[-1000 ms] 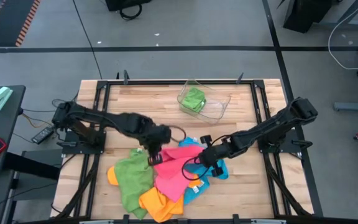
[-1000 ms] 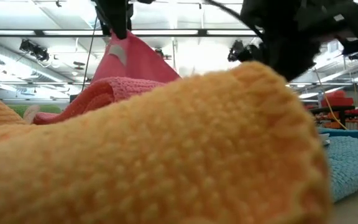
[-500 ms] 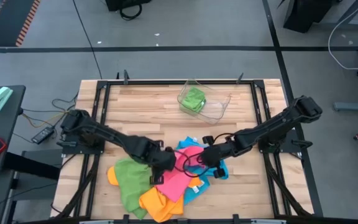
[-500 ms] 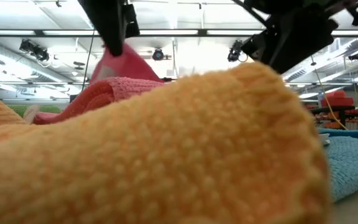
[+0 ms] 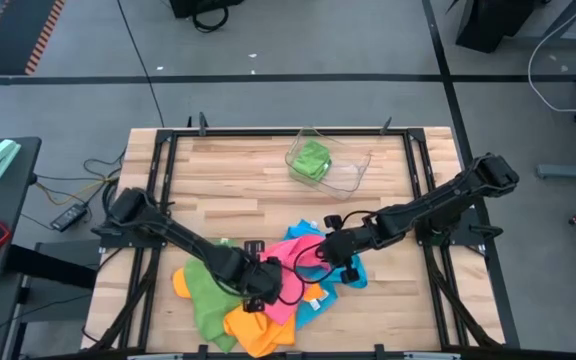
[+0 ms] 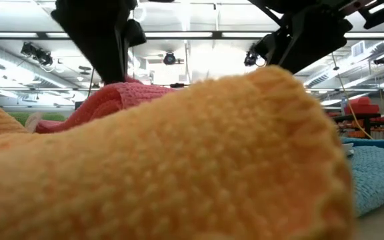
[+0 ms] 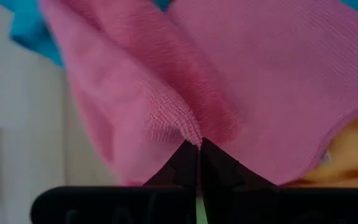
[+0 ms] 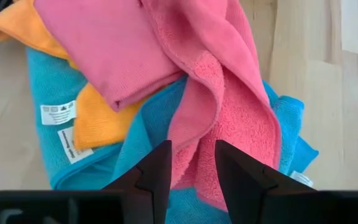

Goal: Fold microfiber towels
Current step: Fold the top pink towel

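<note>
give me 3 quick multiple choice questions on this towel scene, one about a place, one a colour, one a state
1. Where is the clear tray?
A. far side of the table
B. under the pile
C. on the floor

2. What colour is the towel in the tray?
A. orange
B. green
C. pink

3. The left end effector is
A. wide open
B. shut on the pink towel
C. holding the tray

Answers:
1 A, it sits beyond the towel pile.
2 B, a green towel lies in it.
3 B, its tips pinch a pink fold.

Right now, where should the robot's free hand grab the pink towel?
Judging by the right wrist view, the raised fold of the pink towel, taken from above. That ridge stands up between the right hand's open fingers, and the left hand already pinches another corner.
</note>
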Controlling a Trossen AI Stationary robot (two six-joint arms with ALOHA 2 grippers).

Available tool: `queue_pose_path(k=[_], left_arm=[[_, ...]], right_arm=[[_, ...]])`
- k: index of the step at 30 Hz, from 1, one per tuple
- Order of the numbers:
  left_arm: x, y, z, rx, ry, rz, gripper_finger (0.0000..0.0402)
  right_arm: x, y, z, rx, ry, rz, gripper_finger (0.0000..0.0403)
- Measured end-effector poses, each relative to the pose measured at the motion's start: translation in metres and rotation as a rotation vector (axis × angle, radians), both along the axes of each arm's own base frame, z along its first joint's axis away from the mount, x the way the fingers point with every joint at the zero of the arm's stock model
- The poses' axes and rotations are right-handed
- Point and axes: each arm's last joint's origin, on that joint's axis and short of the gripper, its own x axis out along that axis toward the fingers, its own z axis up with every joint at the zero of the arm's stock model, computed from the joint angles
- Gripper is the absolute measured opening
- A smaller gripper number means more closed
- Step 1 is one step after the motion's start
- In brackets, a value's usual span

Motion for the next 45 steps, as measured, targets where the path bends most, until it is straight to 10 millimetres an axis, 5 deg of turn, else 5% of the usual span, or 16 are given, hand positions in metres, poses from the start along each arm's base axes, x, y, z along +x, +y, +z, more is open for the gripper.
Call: queue_pose_path(k=[7,17,36,45], left_arm=[[0.001,-0.012,-0.018,0.009,0.029,-0.006,0.0026],[-0.005,-0.023,-0.019,0.023,0.025,-0.042,0.0024],[-0.002,-0.033,-0.029,0.009,-0.045,0.117,0.0214],[0.0,-0.032,-0.045,0.054,-0.01,0.141,0.0175]], right_arm=[[0.001,0.0,0.001,0.0,-0.011,-0.003,0.0131],[0.001,0.0,0.001,0.0,-0.02,-0.01,0.0129],[0.002,0.0,0.002,0.016,-0.028,-0.024,0.0128],[0.003,0.001,0.003,0.022,-0.045,-0.025,0.0128]])
